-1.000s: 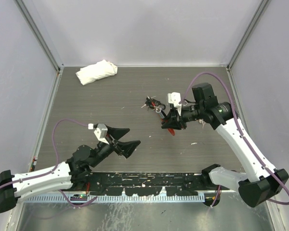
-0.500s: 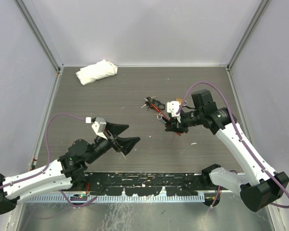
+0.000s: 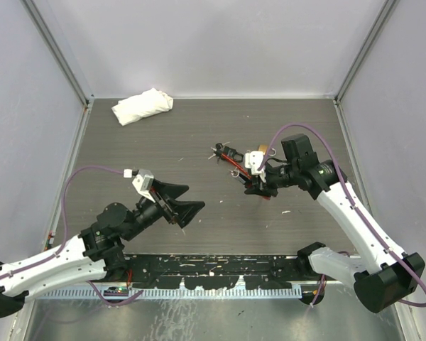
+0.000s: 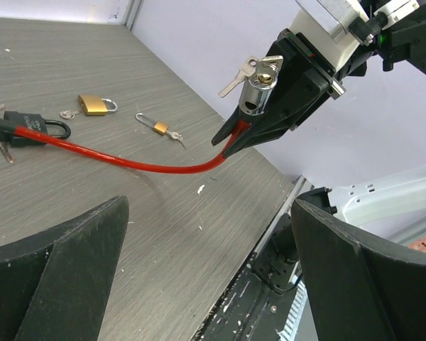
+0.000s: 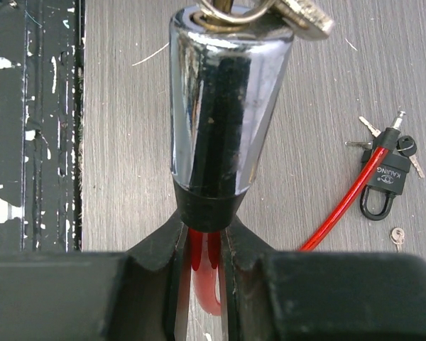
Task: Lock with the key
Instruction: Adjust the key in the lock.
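Trouble, as I judged it, lay with the key (image 4: 270, 65) seated in the end of the chrome lock cylinder (image 4: 255, 96). It was small, and a spare key (image 4: 234, 78) dangled off the same ring, so a pinch could catch the wrong one. My right hand (image 3: 261, 183) was clamped on the cylinder's lower end, holding it above the desk (image 3: 199, 128). A hard twist might spin the cylinder in that grip. The red cable (image 4: 128, 160) trailed down to a black padlock (image 4: 28, 121) lying on the desk and could drag it. My left hand (image 3: 192, 199) was spread wide with nothing in it, facing the cylinder but apart from it. Against a second earlier, the right arm had drawn in and settled lower, and the left arm had reared up. Little moved in the last half-second.
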### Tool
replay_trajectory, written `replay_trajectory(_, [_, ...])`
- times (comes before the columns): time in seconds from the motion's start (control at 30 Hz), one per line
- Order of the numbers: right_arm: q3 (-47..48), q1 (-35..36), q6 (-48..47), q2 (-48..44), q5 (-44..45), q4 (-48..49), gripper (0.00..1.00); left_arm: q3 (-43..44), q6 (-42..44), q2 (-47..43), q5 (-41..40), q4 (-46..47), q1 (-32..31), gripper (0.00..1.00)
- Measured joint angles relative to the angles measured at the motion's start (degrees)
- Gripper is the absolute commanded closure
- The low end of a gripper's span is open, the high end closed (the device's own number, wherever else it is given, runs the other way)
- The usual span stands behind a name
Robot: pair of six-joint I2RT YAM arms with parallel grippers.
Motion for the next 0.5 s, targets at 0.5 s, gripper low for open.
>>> replay_trajectory(0.5, [-1.4,-0.4,-0.4,-0.7,1.1,1.0,0.99,0.8,-11.1,3.5,10.3,0.0,13.8,0.01])
